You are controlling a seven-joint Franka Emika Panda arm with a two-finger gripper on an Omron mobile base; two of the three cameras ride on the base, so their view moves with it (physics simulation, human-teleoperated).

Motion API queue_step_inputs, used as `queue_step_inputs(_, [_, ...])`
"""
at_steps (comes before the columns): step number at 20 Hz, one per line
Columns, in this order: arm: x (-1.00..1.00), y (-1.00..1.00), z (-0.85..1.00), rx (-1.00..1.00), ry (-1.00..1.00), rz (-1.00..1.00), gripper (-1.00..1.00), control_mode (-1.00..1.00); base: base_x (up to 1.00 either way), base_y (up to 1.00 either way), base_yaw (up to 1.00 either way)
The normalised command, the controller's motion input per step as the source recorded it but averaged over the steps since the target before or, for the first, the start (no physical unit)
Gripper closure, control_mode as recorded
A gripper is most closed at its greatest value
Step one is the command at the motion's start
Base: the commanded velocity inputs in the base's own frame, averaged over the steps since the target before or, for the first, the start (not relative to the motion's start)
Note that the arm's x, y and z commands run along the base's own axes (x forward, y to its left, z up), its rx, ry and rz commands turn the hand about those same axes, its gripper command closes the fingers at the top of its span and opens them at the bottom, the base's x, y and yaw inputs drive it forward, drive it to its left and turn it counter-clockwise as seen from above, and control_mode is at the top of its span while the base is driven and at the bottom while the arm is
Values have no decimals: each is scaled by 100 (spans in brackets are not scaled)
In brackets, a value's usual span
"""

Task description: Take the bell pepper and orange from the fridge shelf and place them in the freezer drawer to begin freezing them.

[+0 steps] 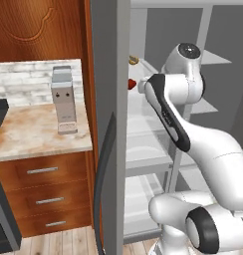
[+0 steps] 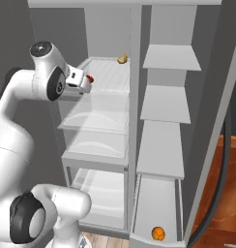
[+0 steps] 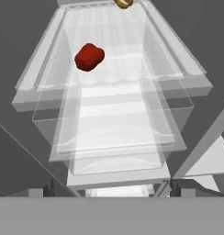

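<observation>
Left base view: white arm rises from the lower right and reaches into the open fridge, hand hidden behind the wrist and the door edge. Bell pepper (image 1: 131, 83) peeks out as a red sliver just past the grey fridge door (image 1: 111, 124), on the fridge shelf (image 1: 143, 107) near its left edge. A yellowish-tan item (image 1: 134, 60) sits at the far end of that shelf. Left of the fridge, a marble counter (image 1: 39, 132) carries a grey upright appliance (image 1: 63, 99) near its back right corner, wooden drawers (image 1: 44, 194) under it.

Right base view: gripper (image 2: 87, 83) sits over the front left part of the top fridge shelf (image 2: 103, 77); its finger gap is hard to read here. Bell pepper (image 2: 90, 78) shows just beside the hand's tip, not held. Yellowish-tan item (image 2: 122, 59) near the shelf's back right corner. Freezer drawer (image 2: 156, 213) is pulled out at the bottom right of the fridge, orange (image 2: 158, 234) lying inside near its front wall.

Hand view: jaws spread wide with nothing between them, tips dark at the bottom corners. Bell pepper (image 3: 89, 57) lies on the pale shelf (image 3: 114, 92), toward its left side, well apart from the fingertips. Tan item (image 3: 123, 3) at the shelf's far end.
</observation>
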Motion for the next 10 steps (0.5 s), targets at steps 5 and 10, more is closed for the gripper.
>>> queue_step_inputs(5, [16,0,-11,0,1,-2,-100,-100,0,0,0])
queue_step_inputs(10, [63,14,-32,4,0,-14,-100,-100,0,0,0])
